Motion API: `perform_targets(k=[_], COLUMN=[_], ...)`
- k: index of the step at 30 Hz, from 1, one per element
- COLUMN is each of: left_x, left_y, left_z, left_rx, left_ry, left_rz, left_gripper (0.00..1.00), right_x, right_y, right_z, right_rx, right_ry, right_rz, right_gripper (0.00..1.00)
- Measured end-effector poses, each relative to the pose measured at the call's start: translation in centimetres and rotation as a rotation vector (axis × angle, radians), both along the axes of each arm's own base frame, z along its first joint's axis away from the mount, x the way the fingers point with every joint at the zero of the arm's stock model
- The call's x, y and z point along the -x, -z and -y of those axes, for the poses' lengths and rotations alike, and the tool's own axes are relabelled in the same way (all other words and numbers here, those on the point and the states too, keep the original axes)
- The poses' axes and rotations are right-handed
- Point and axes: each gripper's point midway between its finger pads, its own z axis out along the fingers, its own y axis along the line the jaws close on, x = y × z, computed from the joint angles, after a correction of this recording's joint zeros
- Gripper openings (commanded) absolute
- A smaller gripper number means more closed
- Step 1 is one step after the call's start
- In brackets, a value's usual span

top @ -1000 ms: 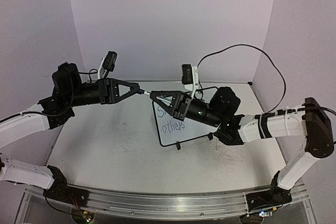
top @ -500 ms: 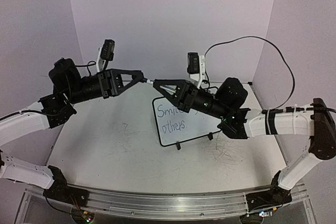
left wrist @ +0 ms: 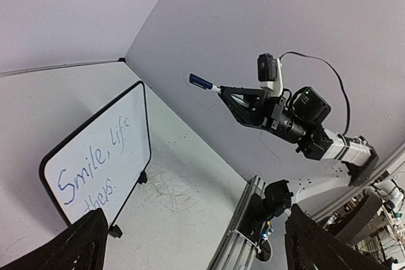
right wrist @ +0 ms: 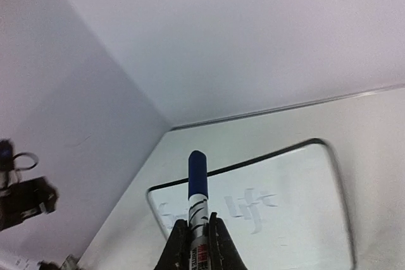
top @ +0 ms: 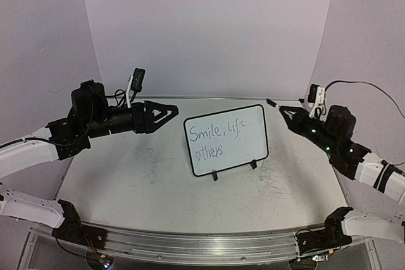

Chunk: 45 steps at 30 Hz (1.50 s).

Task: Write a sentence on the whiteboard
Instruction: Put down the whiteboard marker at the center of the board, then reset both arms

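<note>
the sentence (top: 215, 135) looked finished on the whiteboard (top: 250, 138); right pincer (top: 283, 110) clamped on the capped marker (top: 271, 102), left pincer (top: 168, 110) apart, empty.

— What's there?
— A white worktop (top: 126, 184), with grey scuff scribbles (top: 278, 188) on its right half. Lilac walls (top: 209, 30) rise from its far and side edges.
— Anything else?
— A metal rail (top: 190, 243) runs along its near edge, and a blue-capped marker (top: 271, 102) is in the air above its far right corner.
</note>
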Motion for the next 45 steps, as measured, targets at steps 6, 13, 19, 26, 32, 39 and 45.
perform_targets(k=[6,13,19,26,32,39,45], left_x=[-1.2,-1.7,-1.7,-1.7,-1.9,-2.9,-3.3], left_y=[0.8,1.2,1.0,0.8,-0.1,-2.8,-9.4], left_z=[-0.7,-1.3,-1.6,-1.8,-2.1,-3.4,-6.2], left_rx=[-0.045,-0.072,-0.08,-0.086,-0.112,-0.159,-0.127], left_ry=[-0.082,-0.123,-0.138,-0.139,-0.16,-0.242,-0.377], left_rz=[-0.001,0.003,0.02,0.045,0.08,0.165,0.307], left_gripper=[0.98,0.98,0.98,0.99,0.99,0.99,0.99], right_x=[-3.0,-1.9,-1.8,-2.1,-1.8,-0.9,1.6], right_y=[11.5,22.7,25.3,26.6,24.1,14.8,-0.8], right_z=[13.4,12.4,11.1,11.6,14.0,18.0,18.6], right_rx=[0.047,-0.014,-0.046,-0.05,0.002,0.087,0.123], right_ry=[0.365,0.209,0.137,0.18,0.319,0.529,0.551], right_rz=[-0.302,-0.655,-0.733,-0.762,-0.703,-0.493,-0.141], right_gripper=[0.0,0.0,0.13,0.52,0.69,0.94,0.98])
